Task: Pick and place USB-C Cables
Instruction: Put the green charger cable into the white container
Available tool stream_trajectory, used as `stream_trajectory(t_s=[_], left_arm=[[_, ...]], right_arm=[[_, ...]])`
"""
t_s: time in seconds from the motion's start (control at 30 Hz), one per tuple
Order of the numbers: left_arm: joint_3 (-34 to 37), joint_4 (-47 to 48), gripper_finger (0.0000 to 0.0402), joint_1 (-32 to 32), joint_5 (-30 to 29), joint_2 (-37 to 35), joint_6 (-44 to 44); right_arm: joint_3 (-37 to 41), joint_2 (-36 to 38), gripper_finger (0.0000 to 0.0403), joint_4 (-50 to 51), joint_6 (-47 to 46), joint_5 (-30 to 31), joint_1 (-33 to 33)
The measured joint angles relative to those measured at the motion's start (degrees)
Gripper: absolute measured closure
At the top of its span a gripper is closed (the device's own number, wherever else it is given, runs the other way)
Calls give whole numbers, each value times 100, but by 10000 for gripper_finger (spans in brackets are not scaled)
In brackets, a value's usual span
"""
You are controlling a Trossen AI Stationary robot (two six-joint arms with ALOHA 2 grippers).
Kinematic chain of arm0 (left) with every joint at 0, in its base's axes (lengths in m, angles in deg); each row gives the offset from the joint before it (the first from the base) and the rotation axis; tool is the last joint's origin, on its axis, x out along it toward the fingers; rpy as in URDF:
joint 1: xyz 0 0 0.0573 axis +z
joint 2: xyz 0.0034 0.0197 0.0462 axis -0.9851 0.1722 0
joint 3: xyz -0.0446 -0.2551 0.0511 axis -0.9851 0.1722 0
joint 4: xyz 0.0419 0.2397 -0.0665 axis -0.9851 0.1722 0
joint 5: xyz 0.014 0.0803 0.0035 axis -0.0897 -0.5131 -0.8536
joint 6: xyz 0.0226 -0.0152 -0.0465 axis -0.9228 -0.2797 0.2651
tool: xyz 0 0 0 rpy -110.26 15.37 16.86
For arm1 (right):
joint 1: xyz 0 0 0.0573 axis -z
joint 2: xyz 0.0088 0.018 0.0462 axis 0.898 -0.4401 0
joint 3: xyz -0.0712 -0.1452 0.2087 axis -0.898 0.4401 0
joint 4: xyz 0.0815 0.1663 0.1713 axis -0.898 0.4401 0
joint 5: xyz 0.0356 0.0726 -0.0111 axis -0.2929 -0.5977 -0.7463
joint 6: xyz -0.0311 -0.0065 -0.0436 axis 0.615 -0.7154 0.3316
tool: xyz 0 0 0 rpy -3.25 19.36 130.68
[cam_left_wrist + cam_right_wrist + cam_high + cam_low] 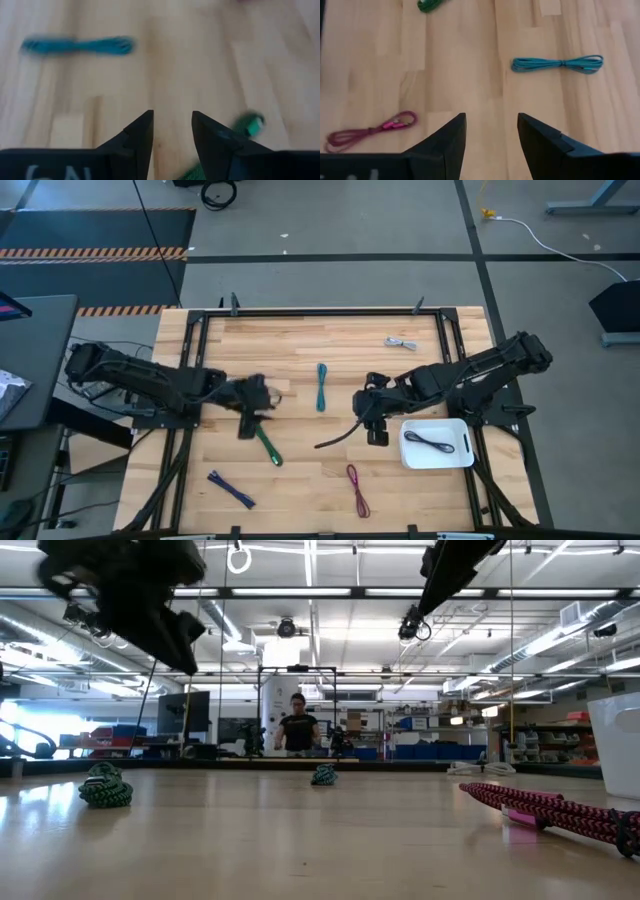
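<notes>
Both grippers hover open above the wooden table and hold nothing. My left gripper (264, 396) (172, 127) is just past the far end of the green cable (267, 445) (249, 125), which lies flat, as does the teal cable (321, 386) (77, 46) beyond it. My right gripper (363, 407) (491, 127) hangs between the teal cable (557, 64) and the white tray (455, 458). A dark purple cable (430, 442) lies in the tray. The maroon cable (357, 489) (370, 131), blue cable (230, 489) and pale grey cable (400, 342) lie flat on the table.
A black frame (320, 313) runs along the table's edges. A loose black arm wire (335, 440) curves over the table beside my right gripper. In the low view the green cable (105, 787), teal cable (323, 776) and maroon cable (550, 808) show, and a person (298, 727) stands beyond the table.
</notes>
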Motion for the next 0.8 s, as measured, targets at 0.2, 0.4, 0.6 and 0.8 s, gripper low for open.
stream_trajectory(t_s=[0.2, 0.4, 0.6, 0.8], left_arm=[[0, 19, 260, -883, 11, 0, -1966], [-4, 189, 260, -1236, 15, 247, -2031], [0, 630, 260, -1223, 0, 1080, -2039], [0, 592, 260, -1193, -366, 1733, -2386]], right_arm=[[2, 0, 219, 36, 410, 15, 9], [2, 0, 219, 26, 659, 18, 13], [4, 0, 220, -6, 780, 15, 93], [7, 0, 220, -10, 966, 13, 189]])
